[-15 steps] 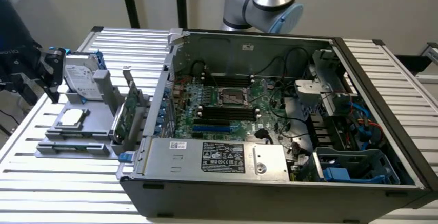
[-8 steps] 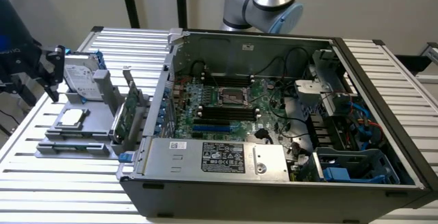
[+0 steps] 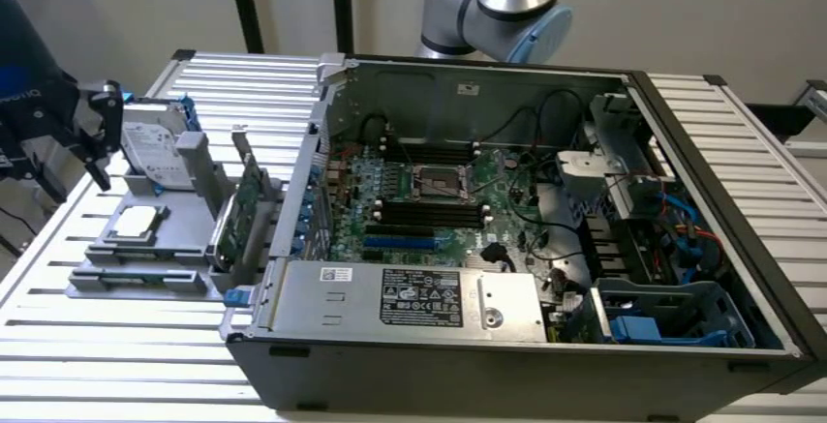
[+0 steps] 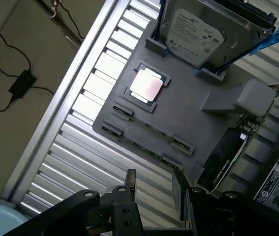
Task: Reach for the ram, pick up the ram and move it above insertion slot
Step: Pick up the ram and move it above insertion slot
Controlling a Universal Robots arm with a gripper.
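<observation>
I am seeing the claw [image 4: 154, 191] in the wrist view with its two fingers [image 4: 131, 183] standing apart and gripping nothing; only the slats of the tabletop [image 4: 95, 69] are showing in the gap between them. The ram [image 4: 144, 147] is standing on its long edge as a thin green strip in the grey holder [image 4: 183, 108], between small clips along the holder edge that is closest to the claw, and the claw is not touching it. On the same holder a square processor chip [image 4: 146, 84] is sitting near the ram, and a silver hard drive [image 4: 196, 32] with blue rails is leaning further away. A larger card [image 4: 228, 152] is standing at the holder's side toward the open computer case [image 3: 517, 365]. In the exterior view the holder is resting on the tabletop at the exterior view's left of the case, and the long black memory slots [image 3: 427, 212] on the motherboard [image 3: 498, 176] are lying well apart from the ram.
</observation>
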